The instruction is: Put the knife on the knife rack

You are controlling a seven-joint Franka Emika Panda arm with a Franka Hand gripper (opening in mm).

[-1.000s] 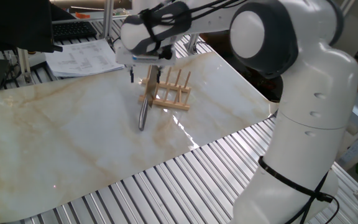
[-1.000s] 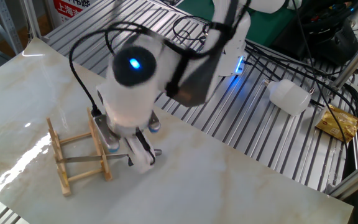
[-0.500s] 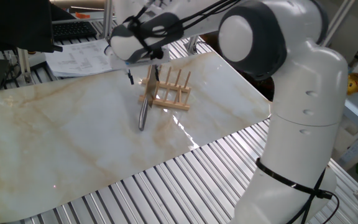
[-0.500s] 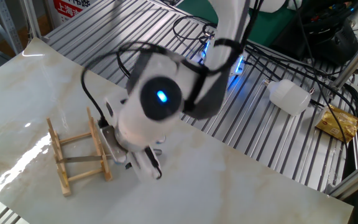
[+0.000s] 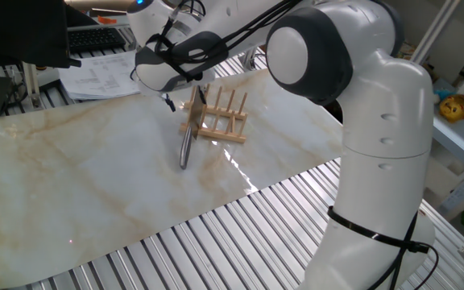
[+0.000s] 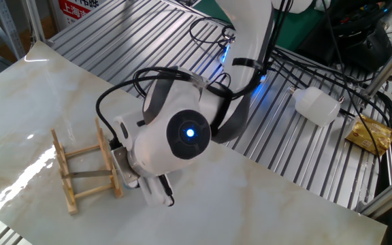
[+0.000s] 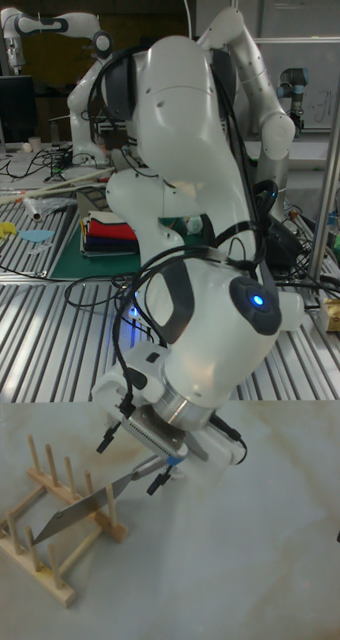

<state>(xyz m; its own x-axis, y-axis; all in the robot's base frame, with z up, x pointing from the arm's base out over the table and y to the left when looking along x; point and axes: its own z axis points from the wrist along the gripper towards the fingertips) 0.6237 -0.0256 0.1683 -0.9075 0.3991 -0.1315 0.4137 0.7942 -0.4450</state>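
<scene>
We're at release: knife (image 7: 85, 508) rests across the knife rack (image 7: 52, 517), hand (image 7: 140, 440) looks open just above the handle; next, lift clear.

we see the grey all-metal cleaver (image 7: 85, 507) lying tilted across the small light-wood pegged rack (image 7: 52, 520), handle (image 5: 185, 151) sticking out above the marble surface (image 5: 95, 177).

surface: marble-look table (image 5: 95, 169) | on it: knife rack (image 5: 220, 121) | on the rack: knife (image 5: 188, 133)
</scene>
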